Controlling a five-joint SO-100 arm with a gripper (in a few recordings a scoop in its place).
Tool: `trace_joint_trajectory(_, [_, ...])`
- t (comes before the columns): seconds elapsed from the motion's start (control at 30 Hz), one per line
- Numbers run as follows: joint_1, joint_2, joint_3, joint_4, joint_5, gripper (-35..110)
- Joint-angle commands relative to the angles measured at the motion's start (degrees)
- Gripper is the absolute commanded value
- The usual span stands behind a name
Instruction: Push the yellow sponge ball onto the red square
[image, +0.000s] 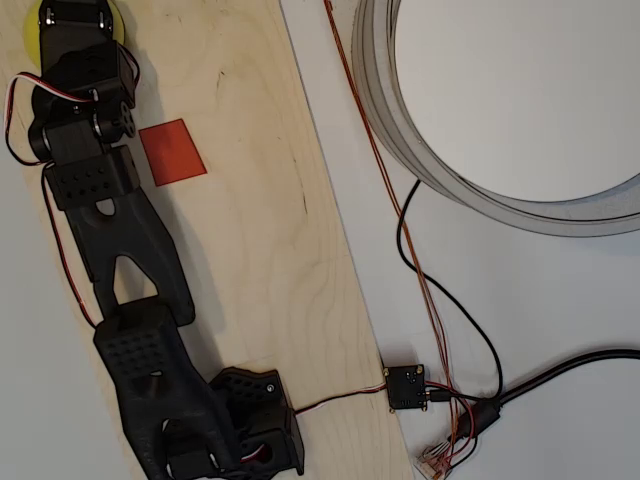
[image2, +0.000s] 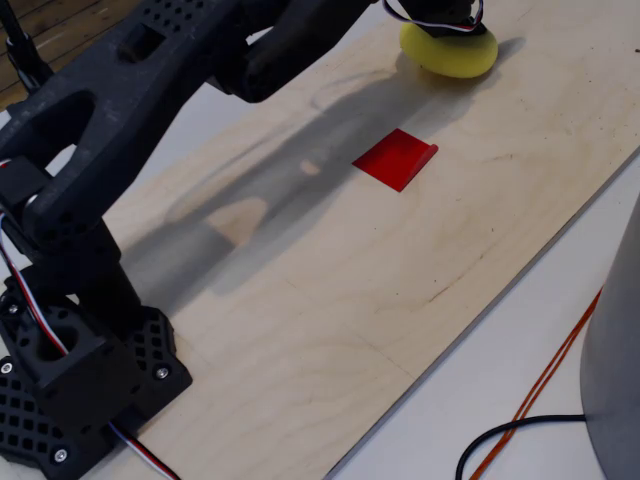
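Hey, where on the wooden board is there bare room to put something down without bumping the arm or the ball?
Free: the pale plywood board between the flat red square patch and the board's edge beside the orange wire, and below the patch in the overhead view. Crowded: the far end, where the matte yellow foam ball sits under the black arm.

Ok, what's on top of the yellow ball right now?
The arm's gripper end sits over the yellow sponge ball, covering most of it in the overhead view. The fingers are part open.

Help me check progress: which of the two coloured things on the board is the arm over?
The yellow sponge ball, at the board's far end; the red square lies flat and uncovered, apart from it.
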Motion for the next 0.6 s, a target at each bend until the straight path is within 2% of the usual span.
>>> trace_joint_trajectory(0.0, [0.53,4.22,4.57,-2.11,2.02,26])
trace_joint_trajectory(0.2, [-0.09,9.84,16.17,-3.87,6.15,26])
trace_joint_trajectory(0.57, [-0.88,22.59,35.07,-6.86,6.33,26])
